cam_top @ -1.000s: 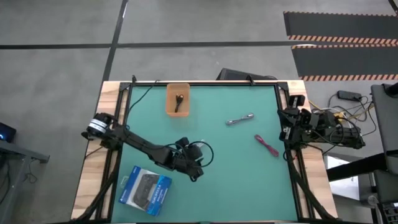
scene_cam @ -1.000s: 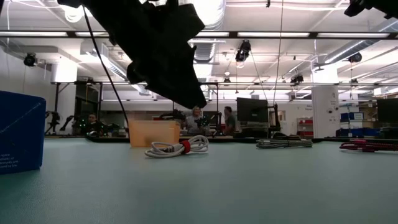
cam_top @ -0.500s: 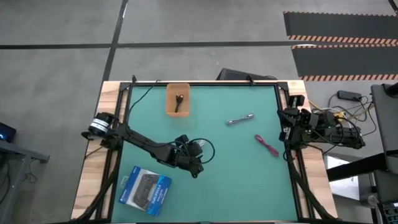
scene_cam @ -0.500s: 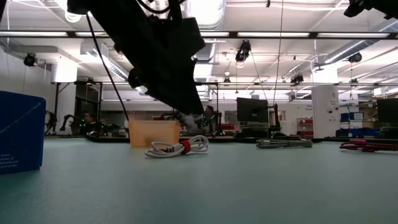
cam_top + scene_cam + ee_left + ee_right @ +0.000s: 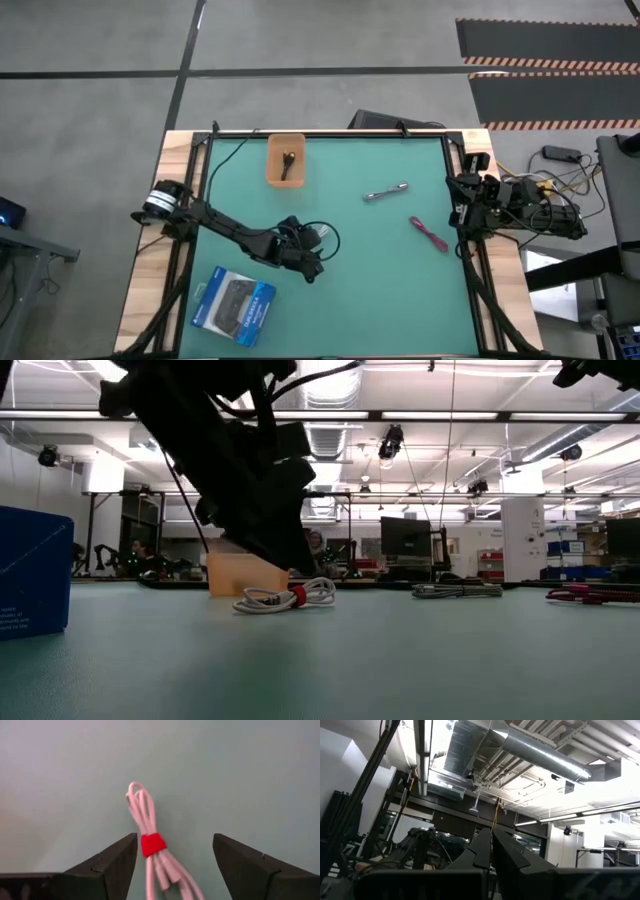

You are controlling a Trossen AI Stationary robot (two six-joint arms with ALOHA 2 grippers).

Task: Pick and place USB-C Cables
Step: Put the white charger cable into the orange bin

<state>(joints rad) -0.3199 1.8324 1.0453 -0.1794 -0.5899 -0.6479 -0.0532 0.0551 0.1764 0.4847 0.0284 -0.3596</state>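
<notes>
A teal-green table top (image 5: 380, 290) is seen, wood-edged. White cable (image 5: 150, 827) is banded in red; silver-grey cable (image 5: 385, 192), magenta cable (image 5: 428, 234), black cable (image 5: 289, 162) in orange bin (image 5: 271, 160). Box (image 5: 233, 305) is blue-and-black.

Overhead view straight down on table (image 5: 400, 300), low view level across it, left wrist close above mat, right wrist facing ceiling

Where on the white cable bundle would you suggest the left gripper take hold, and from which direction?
At the red tie, from straight above. The white cable lies flat, cinched narrowest there, and the open left gripper already straddles that band, a finger on each side.
</notes>
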